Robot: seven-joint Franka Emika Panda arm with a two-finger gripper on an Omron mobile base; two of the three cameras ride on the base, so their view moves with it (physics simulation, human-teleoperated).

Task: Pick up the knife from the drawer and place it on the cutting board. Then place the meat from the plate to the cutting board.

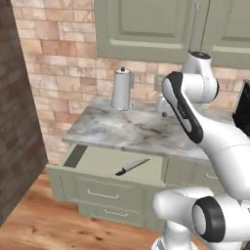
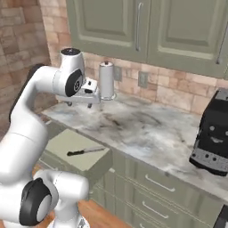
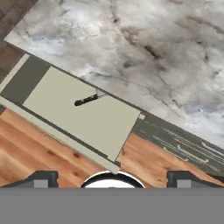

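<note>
The drawer [image 1: 95,160] [image 2: 64,141] [image 3: 94,120] stands pulled out below the counter, its pale inside bare except for the knife. The knife [image 1: 132,167] [image 2: 85,151] [image 3: 87,99] lies flat in it, black handle toward the drawer's front and blade toward the counter. My gripper [image 2: 81,105] [image 3: 112,179] hangs open well above the drawer, pointing down with nothing between its fingers. In the left base view my own forearm mostly covers the gripper [image 1: 162,105]. The cutting board, the plate and the meat are out of view.
A tall silver canister [image 1: 121,89] [image 2: 106,80] stands at the back of the marble counter [image 1: 122,128] [image 2: 151,129]. A black coffee machine [image 2: 211,138] sits at the right. Olive cabinet doors hang above, and a dark brick wall [image 1: 17,122] borders the left.
</note>
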